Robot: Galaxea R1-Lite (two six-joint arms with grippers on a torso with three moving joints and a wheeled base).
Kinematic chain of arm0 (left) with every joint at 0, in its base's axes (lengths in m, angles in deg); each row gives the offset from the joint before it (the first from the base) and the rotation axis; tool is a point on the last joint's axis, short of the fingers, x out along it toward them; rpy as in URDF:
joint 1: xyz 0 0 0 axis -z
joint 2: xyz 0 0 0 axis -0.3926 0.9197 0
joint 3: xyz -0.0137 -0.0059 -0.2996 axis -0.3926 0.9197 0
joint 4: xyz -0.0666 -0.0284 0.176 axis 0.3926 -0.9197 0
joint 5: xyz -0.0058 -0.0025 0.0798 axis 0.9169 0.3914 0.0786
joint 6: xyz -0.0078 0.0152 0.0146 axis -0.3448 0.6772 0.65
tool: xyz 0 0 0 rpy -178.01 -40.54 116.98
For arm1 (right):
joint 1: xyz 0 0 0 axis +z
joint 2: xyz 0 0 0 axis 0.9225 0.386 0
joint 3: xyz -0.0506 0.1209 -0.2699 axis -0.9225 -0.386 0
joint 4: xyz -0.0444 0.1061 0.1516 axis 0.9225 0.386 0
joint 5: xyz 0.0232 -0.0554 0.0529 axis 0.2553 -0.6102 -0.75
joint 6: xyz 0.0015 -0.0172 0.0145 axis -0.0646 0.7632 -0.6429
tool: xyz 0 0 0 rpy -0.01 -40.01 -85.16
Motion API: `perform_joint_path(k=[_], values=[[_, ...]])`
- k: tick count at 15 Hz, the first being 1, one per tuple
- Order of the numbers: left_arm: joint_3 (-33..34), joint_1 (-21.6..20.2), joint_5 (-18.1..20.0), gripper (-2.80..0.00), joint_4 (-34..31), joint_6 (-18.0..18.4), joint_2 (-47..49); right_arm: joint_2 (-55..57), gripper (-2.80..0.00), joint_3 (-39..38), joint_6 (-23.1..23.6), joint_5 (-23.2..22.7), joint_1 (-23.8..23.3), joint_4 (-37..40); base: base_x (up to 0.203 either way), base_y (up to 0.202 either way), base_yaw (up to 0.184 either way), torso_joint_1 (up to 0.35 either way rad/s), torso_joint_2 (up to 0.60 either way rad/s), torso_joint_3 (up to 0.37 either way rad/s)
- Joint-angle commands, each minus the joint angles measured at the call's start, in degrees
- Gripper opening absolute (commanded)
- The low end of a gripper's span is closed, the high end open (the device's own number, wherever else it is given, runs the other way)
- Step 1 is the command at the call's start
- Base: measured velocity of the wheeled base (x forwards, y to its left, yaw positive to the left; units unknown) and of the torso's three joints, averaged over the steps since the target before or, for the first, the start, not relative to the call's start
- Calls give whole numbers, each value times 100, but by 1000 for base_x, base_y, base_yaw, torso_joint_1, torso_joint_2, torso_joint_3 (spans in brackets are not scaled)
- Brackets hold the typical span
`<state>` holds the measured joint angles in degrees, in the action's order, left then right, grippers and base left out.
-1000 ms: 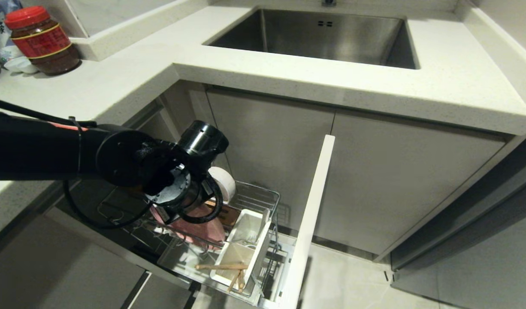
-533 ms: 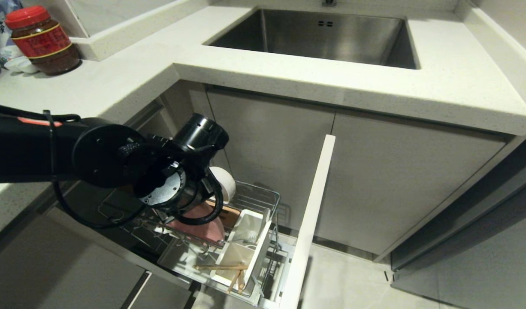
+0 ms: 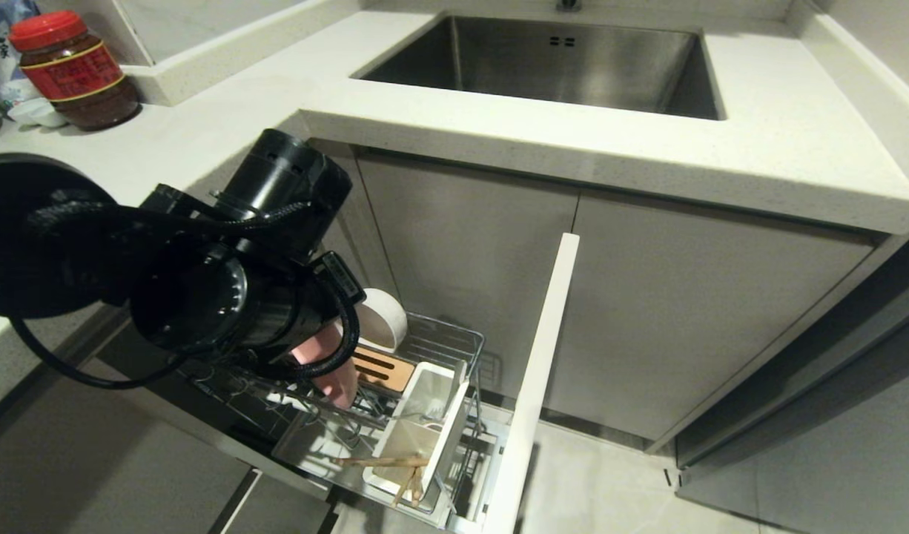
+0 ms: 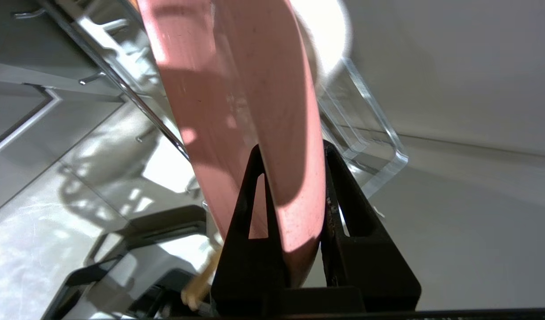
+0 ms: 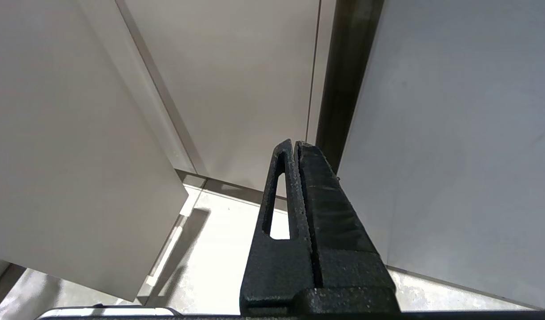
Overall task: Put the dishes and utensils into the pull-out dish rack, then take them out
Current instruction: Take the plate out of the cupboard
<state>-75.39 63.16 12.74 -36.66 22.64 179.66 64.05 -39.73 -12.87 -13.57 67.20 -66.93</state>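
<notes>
My left gripper (image 4: 292, 149) is shut on the rim of the pale-pink plate (image 4: 237, 89), one finger on each face. In the head view the plate (image 3: 337, 374) hangs edge-down below my left wrist, just above the wire slots of the pull-out dish rack (image 3: 454, 343). The off-white bowl (image 3: 382, 319) stands on edge at the rack's back, beside the slotted wooden strip (image 3: 380, 368). The wooden chopsticks (image 3: 384, 461) lie in the nearer white utensil cup (image 3: 414, 437). My right gripper (image 5: 294, 143) hangs shut and empty, facing cabinet doors and floor.
The rack's white front panel (image 3: 537, 371) stands pulled out to the right of the basket. Above are the pale countertop (image 3: 499, 141) and the steel sink (image 3: 558, 63). A red-lidded jar (image 3: 73, 70) stands at the counter's far left.
My left arm has risen and swung nearer the camera, taking the pink plate up out of the rack's slots. The wooden strip behind it now shows. The right arm has kept still.
</notes>
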Motion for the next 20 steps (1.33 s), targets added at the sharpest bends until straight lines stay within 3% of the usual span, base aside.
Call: perform_joint_path(k=[1,8,12,15,20], values=[[-167,377,-24,-280,-257,-57,-578,5,-280,-158,0,-2,1,-6,0,0,0,0,0,0],[-885,1595,165,-280,-841,60,-1920,5,-280,-149,0,0,1,-6,0,0,0,0,0,0],[-1394,1652,298,-280,-825,1072,-2749,5,-280,-150,0,-1,1,-6,0,0,0,0,0,0],[-1739,1150,312,-280,-802,2002,-3179,5,-280,-149,0,-2,1,-6,0,0,0,0,0,0],[-2097,-523,421,-280,-828,3401,-3498,5,-280,-149,0,-2,1,-6,0,0,0,0,0,0]])
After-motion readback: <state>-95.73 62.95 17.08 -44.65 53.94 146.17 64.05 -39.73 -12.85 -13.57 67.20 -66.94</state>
